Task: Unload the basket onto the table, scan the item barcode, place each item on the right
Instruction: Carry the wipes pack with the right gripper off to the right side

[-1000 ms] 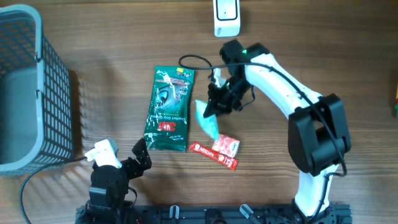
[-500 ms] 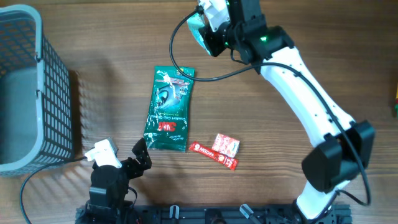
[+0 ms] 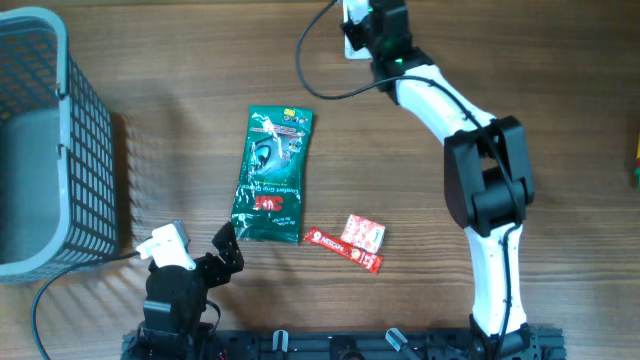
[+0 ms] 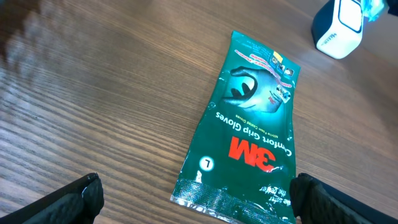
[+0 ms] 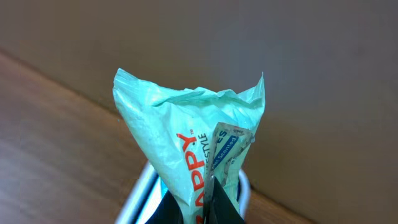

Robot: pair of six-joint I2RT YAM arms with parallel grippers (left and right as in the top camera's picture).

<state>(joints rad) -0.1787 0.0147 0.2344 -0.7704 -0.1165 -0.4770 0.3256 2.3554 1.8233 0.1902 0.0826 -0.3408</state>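
Present the pouch to the scanner, which stands at the top centre of the overhead frame. The pouch hangs just above the scanner, at the top edge of that frame.

1. Turn the wrist slowly so that each face of the pouch passes the scanner window in turn. No barcode shows in the right wrist view, so you cannot tell which face carries it.
2. Hold the film flat to the window. The pouch is crumpled at its upper end, and a creased code is likely to read badly.
3. Pause at each face and do not let the pouch strike the scanner housing.

The right claw is nearly closed and pinches the pouch by its lower edge. It touches nothing else.

The left claw stands wide and holds nothing. It rests at the lower left of the overhead frame, near the glove pack.
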